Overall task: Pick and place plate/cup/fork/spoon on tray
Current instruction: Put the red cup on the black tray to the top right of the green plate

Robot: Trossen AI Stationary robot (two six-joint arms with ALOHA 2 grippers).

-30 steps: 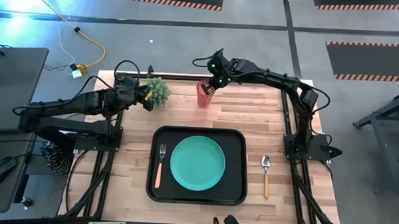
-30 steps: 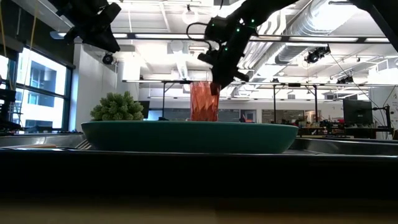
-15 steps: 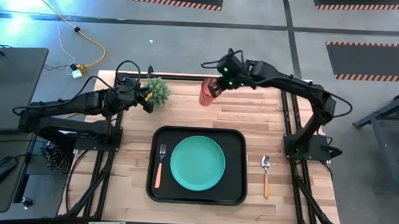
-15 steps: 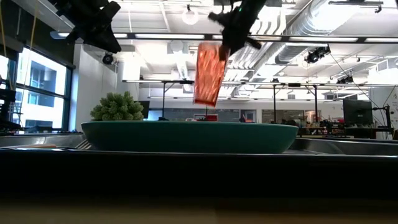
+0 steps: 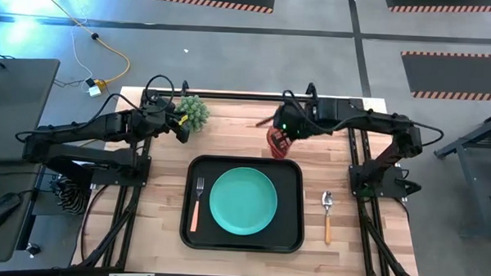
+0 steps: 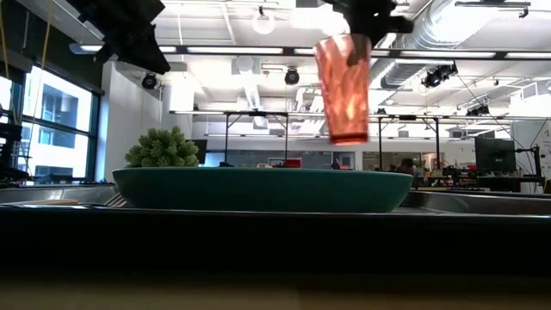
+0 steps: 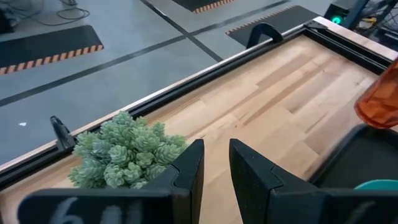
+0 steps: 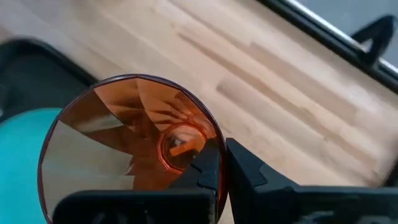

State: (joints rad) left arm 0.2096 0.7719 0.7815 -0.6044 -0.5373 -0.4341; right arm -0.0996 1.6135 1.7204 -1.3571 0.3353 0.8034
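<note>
High view shows my right claw (image 5: 280, 136) carrying the cup (image 5: 277, 142) just above the far right corner of the tray (image 5: 287, 234), over the rim where bench (image 5: 229, 137) meets tray. I grip it by the wall near the lip, one finger inside and one outside, so the cup hangs upright below me and its base can go down flat. Seen level from the bench edge, the cup (image 6: 343, 89) hangs well clear of the plate (image 6: 258, 189), base down. My own wrist camera looks straight into the cup's open mouth (image 8: 124, 149), and my fingers are pinched together on its rim. The plate (image 5: 242, 200) already fills the tray's middle and the fork (image 5: 197, 203) lies along its left side, so I judge the free right corner is why I bring the cup here. The spoon (image 5: 327, 215) lies on the bench, right of the tray. My left claw (image 5: 179, 124) waits by the plant (image 5: 194, 112), fingers slightly apart, holding nothing.
</note>
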